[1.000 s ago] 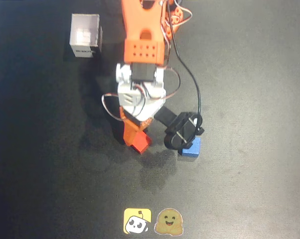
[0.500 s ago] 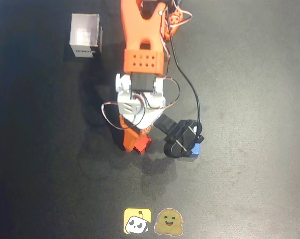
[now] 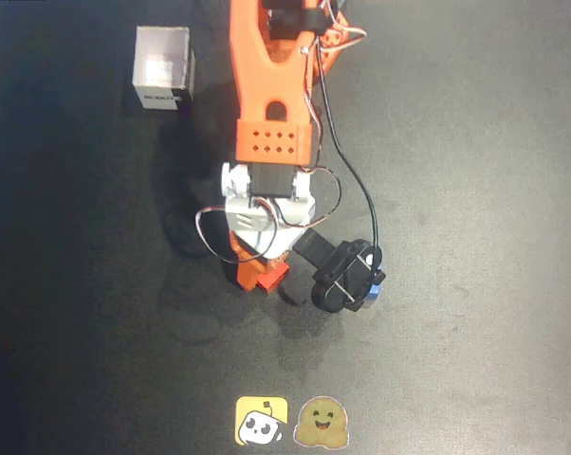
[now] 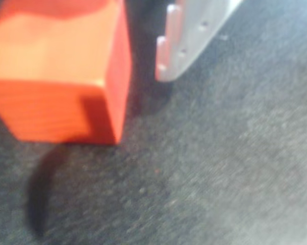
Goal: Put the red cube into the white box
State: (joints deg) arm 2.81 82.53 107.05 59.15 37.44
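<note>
Black matting covers the desk (image 3: 475, 142), seen from overhead. At its centre the hand (image 3: 259, 272) is lowered over the red cube (image 3: 269, 278), which rests on the mat. In the wrist view the cube (image 4: 61, 76) sits just beside a pale finger (image 4: 186, 43), a gap between them, so the hand is judged open, nothing gripped. Reaching for the cube is the step in hand. Next, closing on it is called for, then a lift toward the white box (image 3: 163, 68) at ten o'clock. The blue cube (image 3: 372, 289) lies at three o'clock of the hand.

Matt, grainy black table (image 4: 235, 168)
</note>
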